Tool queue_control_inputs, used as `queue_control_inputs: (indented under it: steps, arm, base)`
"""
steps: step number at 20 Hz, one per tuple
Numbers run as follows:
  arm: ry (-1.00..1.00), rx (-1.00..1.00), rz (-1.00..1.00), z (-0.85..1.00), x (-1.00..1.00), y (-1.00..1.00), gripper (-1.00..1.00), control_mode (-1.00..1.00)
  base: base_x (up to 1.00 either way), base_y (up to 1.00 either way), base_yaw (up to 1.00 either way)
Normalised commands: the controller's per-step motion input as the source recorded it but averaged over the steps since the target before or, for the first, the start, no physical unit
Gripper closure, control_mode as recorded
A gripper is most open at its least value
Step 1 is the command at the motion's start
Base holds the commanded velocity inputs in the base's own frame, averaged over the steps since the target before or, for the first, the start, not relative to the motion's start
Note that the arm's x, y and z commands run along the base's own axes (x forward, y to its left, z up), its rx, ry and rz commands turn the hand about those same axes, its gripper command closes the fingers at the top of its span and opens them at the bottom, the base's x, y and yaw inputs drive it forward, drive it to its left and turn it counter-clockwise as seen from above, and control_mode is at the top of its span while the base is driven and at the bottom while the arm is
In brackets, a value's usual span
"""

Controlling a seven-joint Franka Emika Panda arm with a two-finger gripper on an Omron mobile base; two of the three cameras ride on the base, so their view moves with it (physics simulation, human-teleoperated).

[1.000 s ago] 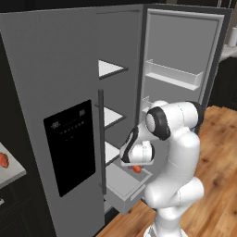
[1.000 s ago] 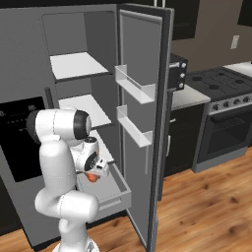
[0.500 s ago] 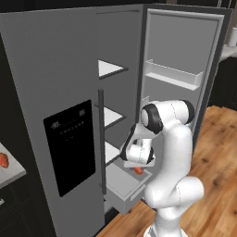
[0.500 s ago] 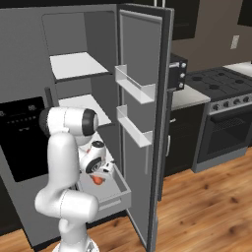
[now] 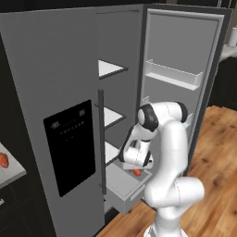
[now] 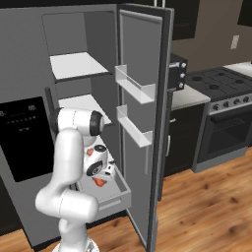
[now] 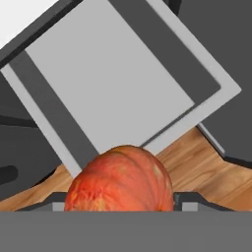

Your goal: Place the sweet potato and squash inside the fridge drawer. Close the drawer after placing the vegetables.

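My gripper is shut on the squash, an orange, ribbed, pumpkin-like ball. It hangs just above the open fridge drawer, a pale grey bin pulled out at the bottom of the fridge. From the right side the squash sits under the gripper, over the drawer. In the hand view the squash bulges between the two fingertips, with the drawer's bare floor below it. A reddish sweet potato lies on the grey counter at the far left.
The fridge door stands open to the right with two narrow shelves on it. White inner shelves sit above the drawer. The closed left door with its black panel is beside the arm. A stove stands further right.
The arm has swung in towards the fridge and carried the squash lower and further over the open drawer. The drawer has not moved.
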Motion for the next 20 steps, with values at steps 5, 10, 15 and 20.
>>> queue_control_inputs:
  steps: [5, 10, 15, 20]
  arm:
    - [0.02, 0.0, 0.0, -0.22, 0.25, 0.09, 1.0, -1.0]
    - [0.04, 0.0, 0.0, -0.27, 0.27, 0.24, 1.0, -1.0]
    - [0.02, -0.01, -0.02, -0.27, 0.28, 0.26, 1.0, -1.0]
    - [0.04, -0.03, -0.05, -0.27, 0.34, 0.2, 1.0, -1.0]
  base:
    - [0.0, 0.0, 0.0]
    - [0.0, 0.0, 0.0]
    - [0.0, 0.0, 0.0]
    - [0.0, 0.0, 0.0]
